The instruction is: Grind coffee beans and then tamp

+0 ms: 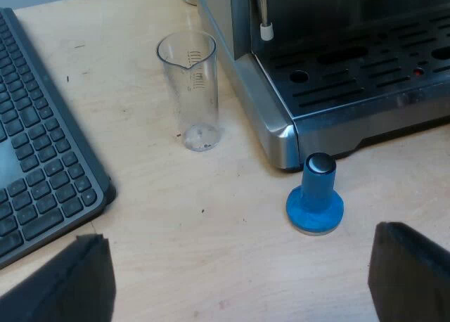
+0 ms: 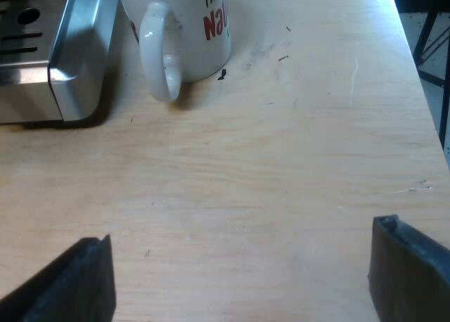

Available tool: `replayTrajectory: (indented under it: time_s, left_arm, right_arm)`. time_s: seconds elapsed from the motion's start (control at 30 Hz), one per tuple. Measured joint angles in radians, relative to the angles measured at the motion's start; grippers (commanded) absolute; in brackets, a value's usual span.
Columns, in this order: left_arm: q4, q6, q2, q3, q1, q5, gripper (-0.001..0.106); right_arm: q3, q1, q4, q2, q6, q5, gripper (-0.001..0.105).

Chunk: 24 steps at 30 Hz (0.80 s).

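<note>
A blue tamper (image 1: pixel 315 199) with a silver top stands upright on the wooden table, just off the corner of the espresso machine (image 1: pixel 337 76). A clear measuring glass (image 1: pixel 190 90) stands upright and empty beside the machine's side. My left gripper (image 1: pixel 242 280) hovers open above the table, short of the tamper, with nothing between its fingers. A white mug (image 2: pixel 183 30) with red lettering stands next to the machine's corner (image 2: pixel 63 55), its handle toward me. My right gripper (image 2: pixel 242 280) hangs open over bare table, some way from the mug.
A dark keyboard (image 1: pixel 35 160) lies on the table beyond the measuring glass from the machine. The machine's drip tray (image 1: pixel 365 76) has slotted grating, and a steam wand (image 1: pixel 265 13) hangs over it. The table's edge (image 2: pixel 422 90) runs past the mug.
</note>
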Motion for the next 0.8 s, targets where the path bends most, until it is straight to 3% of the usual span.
replayTrajectory:
  time_s: [0.4, 0.57, 0.8]
  left_arm:
    - [0.000, 0.000, 0.000, 0.000, 0.000, 0.016, 0.079]
    - [0.000, -0.052, 0.000, 0.000, 0.000, 0.026, 0.079]
    - [0.003, -0.075, 0.000, -0.005, -0.018, 0.034, 0.079]
  right_arm:
    - [0.000, 0.000, 0.000, 0.000, 0.000, 0.000, 0.077]
    - [0.000, 0.000, 0.000, 0.000, 0.000, -0.004, 0.077]
    - [-0.025, 0.000, 0.008, 0.000, 0.000, -0.031, 0.077]
